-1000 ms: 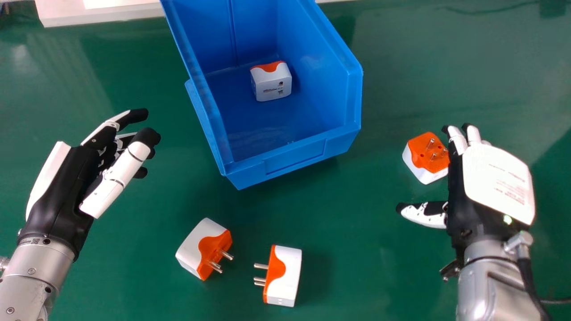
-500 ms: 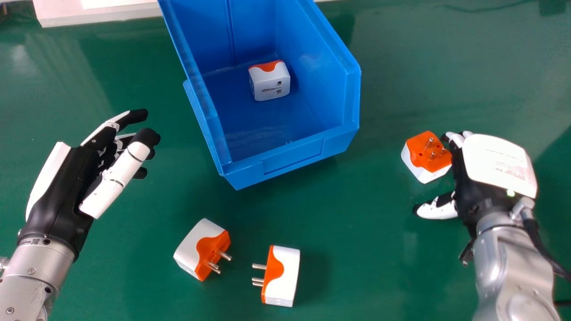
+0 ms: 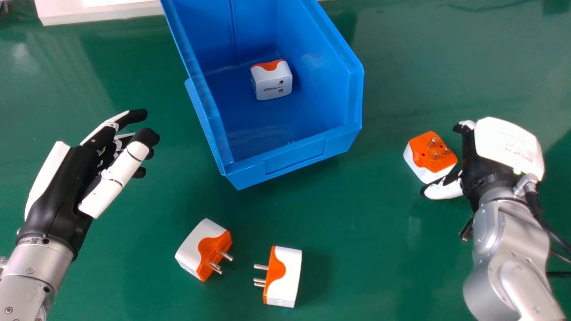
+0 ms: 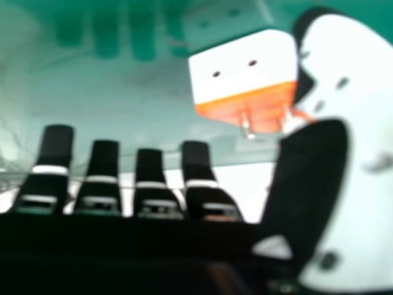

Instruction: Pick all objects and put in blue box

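Four white-and-orange adapters are the things to gather, and the blue box (image 3: 290,165) stands open-topped on the green desk (image 3: 357,249), probably set centrally so either side can reach it. To its left, the left robot hand (image 3: 62,191) is empty, fingers loosely bent, presumably parked out of the way since the work lies on the other side. In front of the box, below its left part, the left adapter (image 3: 194,249) lies with its pins pointing right. Inside the box, on its floor, sits the boxed adapter (image 3: 272,82), the one piece where the task wants it. Also in front of the box, the near adapter (image 3: 287,276) has its pins toward the left one. To the right of the box, the right adapter (image 3: 426,158) rests pins up, a pose that likely leaves its white sides for gripping. Farthest right of the box, the right robot hand (image 3: 508,145) is open, fingers extended and thumb close to that adapter, seemingly so placed to close around it; whether they touch cannot be told.
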Tool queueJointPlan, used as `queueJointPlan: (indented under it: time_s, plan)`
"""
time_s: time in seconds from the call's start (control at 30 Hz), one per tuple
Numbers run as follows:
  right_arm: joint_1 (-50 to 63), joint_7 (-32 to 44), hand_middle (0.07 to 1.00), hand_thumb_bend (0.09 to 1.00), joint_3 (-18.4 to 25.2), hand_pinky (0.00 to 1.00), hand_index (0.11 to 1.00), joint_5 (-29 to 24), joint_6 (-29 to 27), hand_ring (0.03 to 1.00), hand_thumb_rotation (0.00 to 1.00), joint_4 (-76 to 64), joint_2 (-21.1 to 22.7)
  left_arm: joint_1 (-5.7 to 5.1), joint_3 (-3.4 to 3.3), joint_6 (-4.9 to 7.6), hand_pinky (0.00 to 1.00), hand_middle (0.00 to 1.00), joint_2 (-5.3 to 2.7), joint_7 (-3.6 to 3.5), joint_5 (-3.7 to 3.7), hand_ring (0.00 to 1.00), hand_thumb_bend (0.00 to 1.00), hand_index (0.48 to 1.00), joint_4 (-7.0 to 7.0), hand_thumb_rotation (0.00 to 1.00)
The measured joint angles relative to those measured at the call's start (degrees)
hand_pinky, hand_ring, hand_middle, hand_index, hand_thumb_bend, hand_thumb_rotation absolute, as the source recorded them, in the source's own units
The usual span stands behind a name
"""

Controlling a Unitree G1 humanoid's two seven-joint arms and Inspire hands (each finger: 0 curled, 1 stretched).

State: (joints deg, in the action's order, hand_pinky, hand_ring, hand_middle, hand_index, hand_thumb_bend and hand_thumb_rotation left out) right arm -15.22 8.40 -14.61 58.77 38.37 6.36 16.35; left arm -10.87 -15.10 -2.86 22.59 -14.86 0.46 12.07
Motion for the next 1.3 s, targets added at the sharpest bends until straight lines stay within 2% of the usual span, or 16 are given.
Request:
queueJointPlan:
  time_s: [0.37, 1.0, 1.3]
  plan:
    - [-2.6, -1.0, 0.905, 0.519, -0.8, 0.78, 0.838, -0.6, 2.3, 0.879, 0.21, 2.1, -0.5, 0.05, 0.04, 0.29, 0.68, 0.77, 0.35, 0.02, 0.11, 0.75, 0.64, 0.860, -0.24, 0.83]
    - [-5.1, -0.7, 0.910, 0.515, -4.5, 0.78, 0.843, -4.8, 3.5, 0.874, 0.21, 3.8, -2.1, 0.06, 0.03, 0.24, 0.69, 0.77, 0.39, 0.02, 0.10, 0.75, 0.63, 0.860, -0.23, 0.83]
    - [-7.1, 0.1, 0.910, 0.520, -5.5, 0.78, 0.847, -5.1, 4.3, 0.873, 0.22, 6.4, -2.0, -0.01, 0.01, -0.27, 0.68, 0.78, 0.39, 0.04, -0.07, 0.75, 0.63, 0.861, 0.15, 0.83]
